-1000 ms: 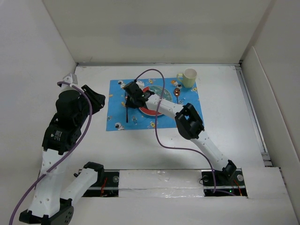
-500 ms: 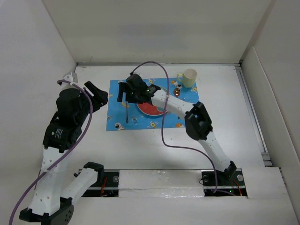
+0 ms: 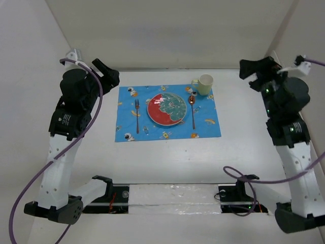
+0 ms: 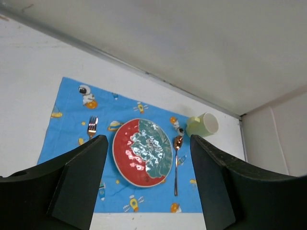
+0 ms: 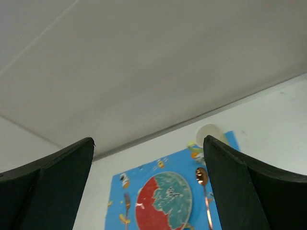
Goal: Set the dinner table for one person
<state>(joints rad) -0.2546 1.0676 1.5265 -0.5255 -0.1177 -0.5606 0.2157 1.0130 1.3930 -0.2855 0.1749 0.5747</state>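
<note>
On the white dinner table [image 3: 167,157] lies a blue space-print placemat [image 3: 127,101]. It carries a red and green plate [image 3: 166,109], with a fork [image 3: 136,115] to the left and a copper spoon [image 3: 192,110] to the right. A pale yellow-green mug [image 3: 204,84] stands at the mat's far right corner. My left gripper [image 3: 105,74] hangs open and empty, high over the table's left edge. My right gripper [image 3: 253,68] hangs open and empty, high at the right. Both wrist views look down at the setting between spread fingers: left gripper [image 4: 147,140], right gripper [image 5: 148,141], plate [image 4: 142,158], plate [image 5: 163,201].
White walls [image 3: 167,35] close the table at the back and on both sides. Both arm bases and a purple cable loop [image 3: 238,178] sit along the near edge.
My right gripper let go of the fork on the mat, then pulled back and up to the far right. My left arm rose slightly and its jaws spread wider.
</note>
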